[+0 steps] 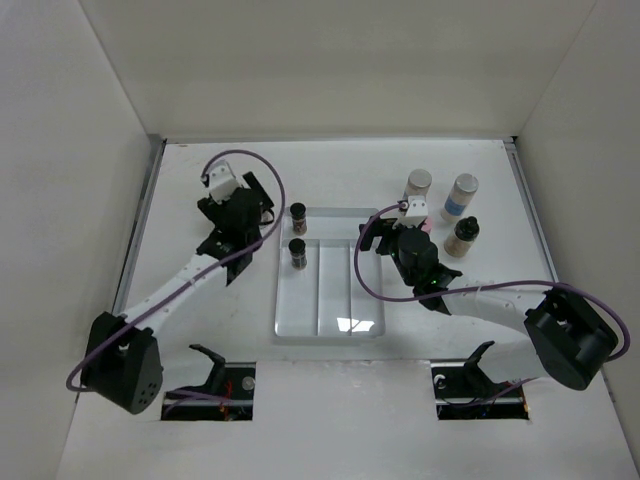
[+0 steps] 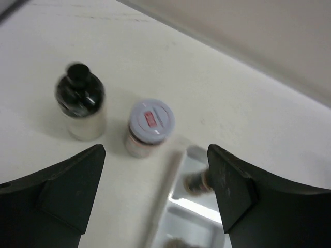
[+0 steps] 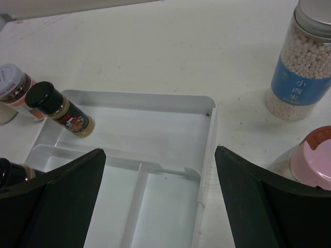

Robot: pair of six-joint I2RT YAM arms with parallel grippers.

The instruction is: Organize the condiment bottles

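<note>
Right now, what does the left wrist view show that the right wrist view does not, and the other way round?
Only the left wrist view: a black-capped bottle with pale contents, standing on the table. Only the right wrist view: a blue-labelled bottle of white beads and a pink-capped jar, both to the right of the tray. Both: the white divided tray, a dark-capped bottle inside it (blurred in the left wrist view), and, it seems, the grey-capped jar by its corner.

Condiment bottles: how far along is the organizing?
Done: two bottles sit in the tray. In hand: nothing; left gripper and right gripper are open. Left: black-cap bottle and grey-cap jar left of the tray; three bottles and pink-cap jar to its right.
</note>
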